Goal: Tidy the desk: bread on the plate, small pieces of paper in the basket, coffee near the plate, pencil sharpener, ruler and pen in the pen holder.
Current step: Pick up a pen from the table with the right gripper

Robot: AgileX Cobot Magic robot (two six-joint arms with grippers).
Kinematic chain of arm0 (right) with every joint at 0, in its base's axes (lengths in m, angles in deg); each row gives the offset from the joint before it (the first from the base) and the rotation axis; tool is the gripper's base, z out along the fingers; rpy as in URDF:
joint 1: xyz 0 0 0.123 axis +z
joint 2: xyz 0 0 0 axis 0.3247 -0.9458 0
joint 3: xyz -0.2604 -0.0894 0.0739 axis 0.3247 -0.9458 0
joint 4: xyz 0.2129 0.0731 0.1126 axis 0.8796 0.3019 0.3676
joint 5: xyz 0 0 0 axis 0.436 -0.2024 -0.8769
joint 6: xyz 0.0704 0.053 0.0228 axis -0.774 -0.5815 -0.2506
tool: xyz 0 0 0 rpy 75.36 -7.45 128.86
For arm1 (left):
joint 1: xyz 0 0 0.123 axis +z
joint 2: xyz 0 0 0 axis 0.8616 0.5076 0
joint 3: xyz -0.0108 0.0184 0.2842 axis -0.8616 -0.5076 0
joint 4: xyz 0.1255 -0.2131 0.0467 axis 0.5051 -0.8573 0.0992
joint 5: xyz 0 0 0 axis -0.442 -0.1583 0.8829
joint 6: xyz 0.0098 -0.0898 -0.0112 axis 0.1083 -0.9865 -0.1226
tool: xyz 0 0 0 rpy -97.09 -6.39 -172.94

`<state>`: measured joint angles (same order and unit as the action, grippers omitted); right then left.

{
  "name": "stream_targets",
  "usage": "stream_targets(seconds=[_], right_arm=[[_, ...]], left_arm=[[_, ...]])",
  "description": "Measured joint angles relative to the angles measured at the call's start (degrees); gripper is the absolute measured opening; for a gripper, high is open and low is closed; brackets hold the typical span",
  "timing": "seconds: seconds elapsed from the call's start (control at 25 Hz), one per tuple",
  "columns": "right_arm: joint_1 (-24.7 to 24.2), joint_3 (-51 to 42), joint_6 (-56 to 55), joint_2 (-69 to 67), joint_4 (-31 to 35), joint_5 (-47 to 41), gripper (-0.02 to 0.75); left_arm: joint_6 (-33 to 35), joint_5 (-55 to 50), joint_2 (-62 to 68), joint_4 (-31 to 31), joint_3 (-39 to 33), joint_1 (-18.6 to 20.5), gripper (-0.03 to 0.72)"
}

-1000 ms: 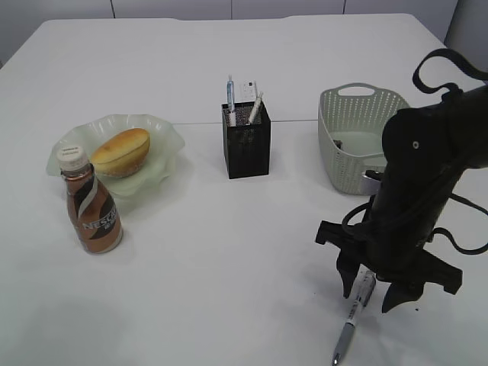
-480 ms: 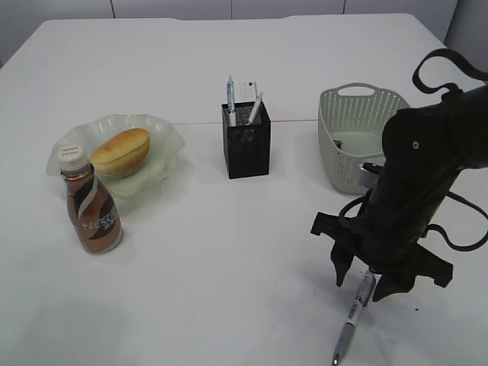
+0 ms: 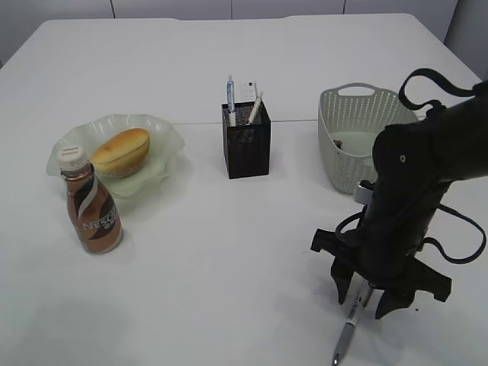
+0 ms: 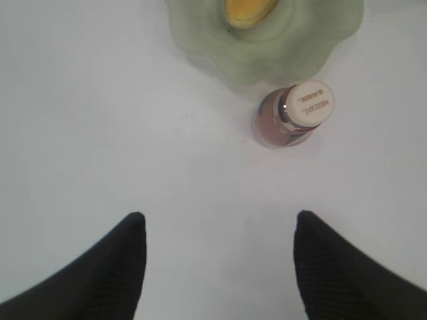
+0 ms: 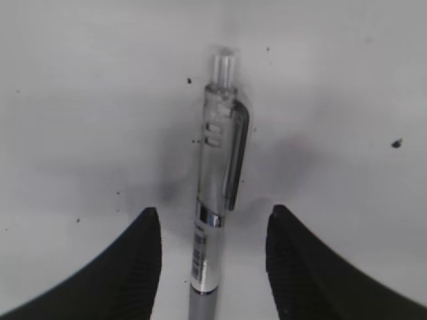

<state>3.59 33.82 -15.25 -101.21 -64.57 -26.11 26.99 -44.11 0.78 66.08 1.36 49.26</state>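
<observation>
A clear pen with a grey clip lies on the desk at the front right. My right gripper is open and straddles its barrel, fingers apart from it on both sides; in the exterior view the gripper points down. My left gripper is open and holds nothing, hanging over bare desk in front of the coffee. The coffee stands just in front of the plate, which holds the bread. The pen holder holds pens and a pale flat strip, perhaps the ruler. No pencil sharpener or paper shows.
The basket stands at the back right, close behind my right arm; what is inside it is unclear. Dark specks dot the desk around the pen. A thin seam crosses the desk behind the pen holder.
My right arm has shifted slightly left and settled lower over the pen, its jaws at the same width. The pen and everything else have stayed put.
</observation>
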Motion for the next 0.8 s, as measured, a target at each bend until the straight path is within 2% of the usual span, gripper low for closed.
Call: stream_targets(seconds=[0.8], right_arm=[[0.0,0.0,-0.1,-1.56,1.56,0.87,0.402]], left_arm=[[0.0,0.0,0.0,0.0,0.0,0.0,0.498]])
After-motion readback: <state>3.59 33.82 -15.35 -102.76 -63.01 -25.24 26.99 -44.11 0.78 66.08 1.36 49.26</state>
